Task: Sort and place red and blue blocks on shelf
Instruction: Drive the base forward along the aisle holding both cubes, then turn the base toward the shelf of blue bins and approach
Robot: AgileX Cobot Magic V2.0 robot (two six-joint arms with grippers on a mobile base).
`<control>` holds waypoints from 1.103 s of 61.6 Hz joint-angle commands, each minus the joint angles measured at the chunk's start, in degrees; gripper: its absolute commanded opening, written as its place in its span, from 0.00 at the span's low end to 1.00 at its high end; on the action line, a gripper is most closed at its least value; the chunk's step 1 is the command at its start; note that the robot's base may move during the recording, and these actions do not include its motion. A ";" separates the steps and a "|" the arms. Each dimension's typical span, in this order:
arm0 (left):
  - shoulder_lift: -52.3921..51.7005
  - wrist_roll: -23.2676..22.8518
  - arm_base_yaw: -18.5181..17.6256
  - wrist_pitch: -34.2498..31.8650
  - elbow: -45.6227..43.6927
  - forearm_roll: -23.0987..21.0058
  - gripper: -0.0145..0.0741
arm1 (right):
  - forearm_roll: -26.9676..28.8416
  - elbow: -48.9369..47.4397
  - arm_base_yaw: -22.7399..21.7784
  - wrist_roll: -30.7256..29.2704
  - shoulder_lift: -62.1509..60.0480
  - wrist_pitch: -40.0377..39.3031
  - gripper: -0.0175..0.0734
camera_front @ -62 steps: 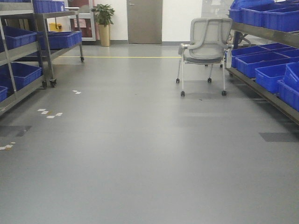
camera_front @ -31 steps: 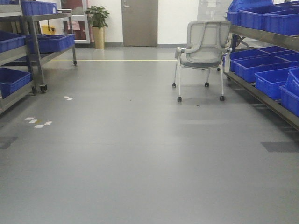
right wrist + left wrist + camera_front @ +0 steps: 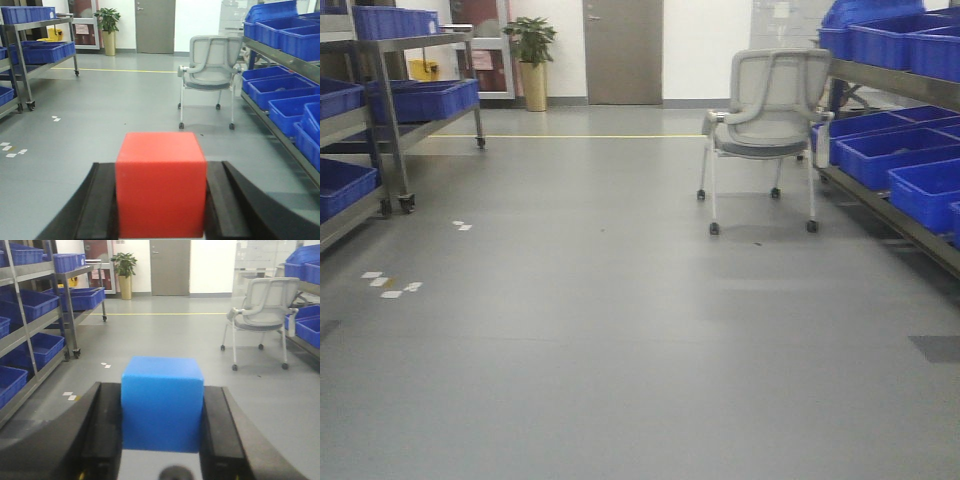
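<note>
the blue block [image 3: 162, 400] is clamped in the jaws of the left gripper [image 3: 162, 415], the red block [image 3: 161, 180] in those of the right gripper [image 3: 161, 200], both judged light, rigid, best pinched on opposite flat faces.

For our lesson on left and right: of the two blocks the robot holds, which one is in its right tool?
The red block, gripped in the right tool. It differs by colour alone: the blue block sits in the left tool.
</note>
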 commanded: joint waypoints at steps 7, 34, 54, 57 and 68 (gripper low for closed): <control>0.54 -0.38 -0.01 -5.38 -1.64 -0.47 0.31 | -0.05 -1.65 -0.19 -0.28 0.43 -5.44 0.28; 0.54 -0.38 -0.01 -5.38 -1.64 -0.47 0.31 | -0.05 -1.65 -0.19 -0.28 0.43 -5.44 0.28; 0.54 -0.38 -0.01 -5.38 -1.64 -0.47 0.31 | -0.05 -1.65 -0.19 -0.28 0.43 -5.44 0.28; 0.54 -0.38 -0.01 -5.38 -1.64 -0.47 0.31 | -0.05 -1.65 -0.19 -0.28 0.43 -5.44 0.28; 0.54 -0.38 -0.01 -5.38 -1.64 -0.47 0.31 | -0.05 -1.65 -0.20 -0.28 0.43 -5.49 0.28</control>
